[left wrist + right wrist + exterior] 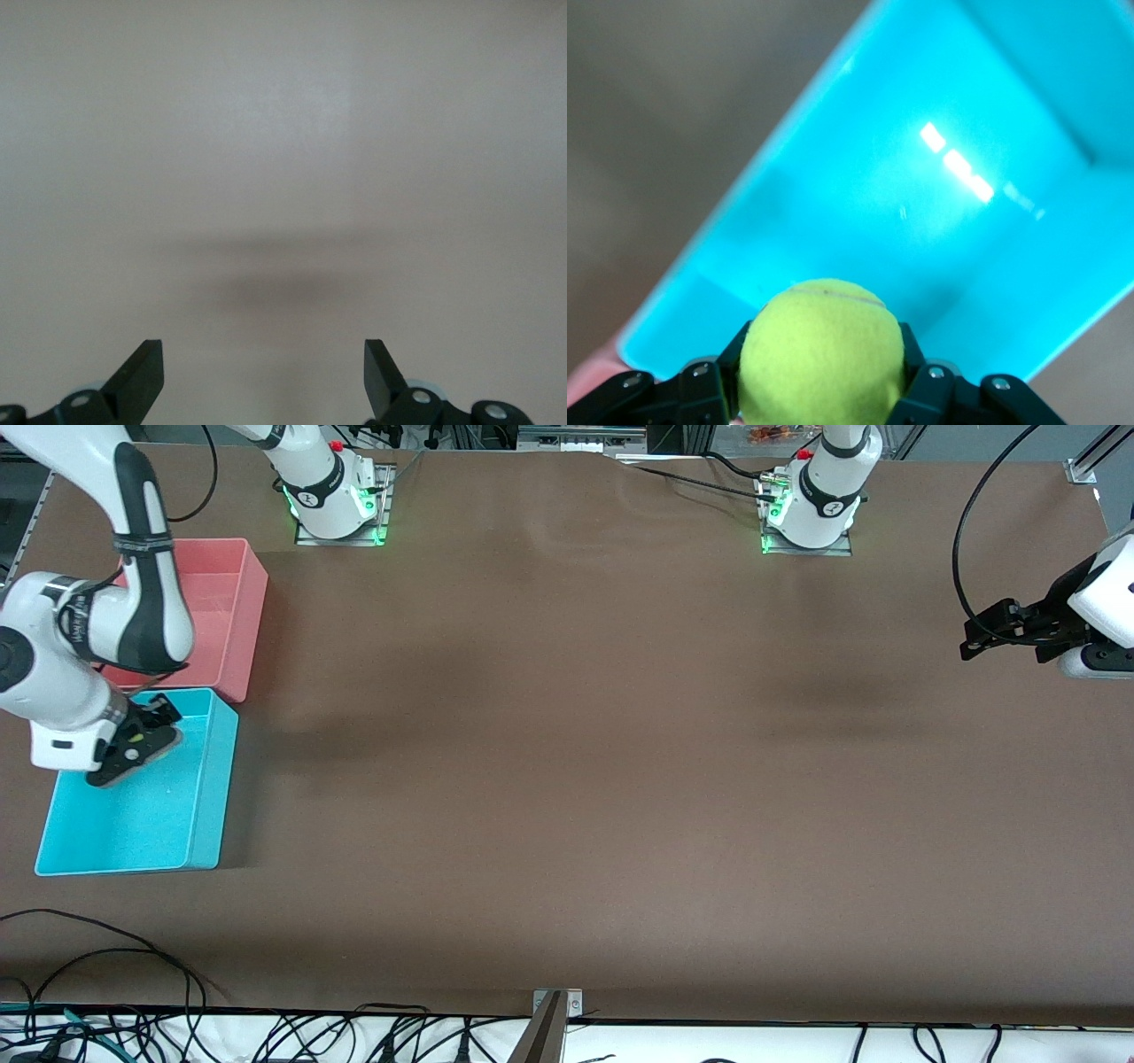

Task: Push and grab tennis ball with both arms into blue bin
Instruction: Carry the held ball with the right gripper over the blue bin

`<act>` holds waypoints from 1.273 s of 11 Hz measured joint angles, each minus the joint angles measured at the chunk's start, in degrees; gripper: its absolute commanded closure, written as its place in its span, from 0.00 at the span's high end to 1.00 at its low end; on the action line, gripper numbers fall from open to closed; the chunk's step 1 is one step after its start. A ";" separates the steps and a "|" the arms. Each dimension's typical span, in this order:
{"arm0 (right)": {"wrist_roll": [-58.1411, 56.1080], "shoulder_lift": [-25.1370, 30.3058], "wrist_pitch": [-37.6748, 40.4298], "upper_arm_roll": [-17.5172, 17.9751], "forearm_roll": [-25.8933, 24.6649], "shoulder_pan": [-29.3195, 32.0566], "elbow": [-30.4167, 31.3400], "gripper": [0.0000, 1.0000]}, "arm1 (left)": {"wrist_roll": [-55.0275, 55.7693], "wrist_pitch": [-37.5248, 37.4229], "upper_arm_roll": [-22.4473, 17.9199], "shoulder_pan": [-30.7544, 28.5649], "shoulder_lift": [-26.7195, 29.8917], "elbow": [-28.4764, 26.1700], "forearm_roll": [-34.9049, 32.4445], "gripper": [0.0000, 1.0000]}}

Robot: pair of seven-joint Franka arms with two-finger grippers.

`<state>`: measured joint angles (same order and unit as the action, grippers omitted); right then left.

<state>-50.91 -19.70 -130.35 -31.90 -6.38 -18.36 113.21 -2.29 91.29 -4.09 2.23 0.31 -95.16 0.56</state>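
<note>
- Now the right gripper (821, 390) hangs over the blue bin (208, 797), clenched on the tennis ball (822, 354) (light, fuzzy, springy), pinched across its middle.
- The left gripper (264, 376) waits spread wide over bare table.

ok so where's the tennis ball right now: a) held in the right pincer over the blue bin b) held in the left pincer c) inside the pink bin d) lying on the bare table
a: the right wrist view shows the tennis ball clamped in the right pincer above the blue bin; the left pincer is open and empty.
</note>
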 measured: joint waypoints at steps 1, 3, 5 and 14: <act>-1.93 -0.53 -0.24 0.05 0.00 2.44 0.90 0.26 | 0.00 -0.11 -0.11 -0.27 -0.12 0.01 0.00 1.00; -3.02 -4.25 -0.81 0.62 0.92 4.74 2.19 0.26 | 0.00 -0.11 -0.23 -0.65 -0.17 1.15 0.00 1.00; -3.01 -7.60 -2.56 1.48 2.15 4.73 2.15 0.26 | 0.00 -0.11 -0.20 -0.68 -0.18 2.05 0.00 1.00; -3.01 -11.10 -6.00 2.12 8.14 4.81 0.64 1.00 | 0.00 -2.22 -0.23 -0.80 -2.11 3.75 0.00 1.00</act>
<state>-53.93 -30.80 -136.35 -29.78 1.76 -13.54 113.85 -2.29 89.07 -4.32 1.43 -1.80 -91.41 0.56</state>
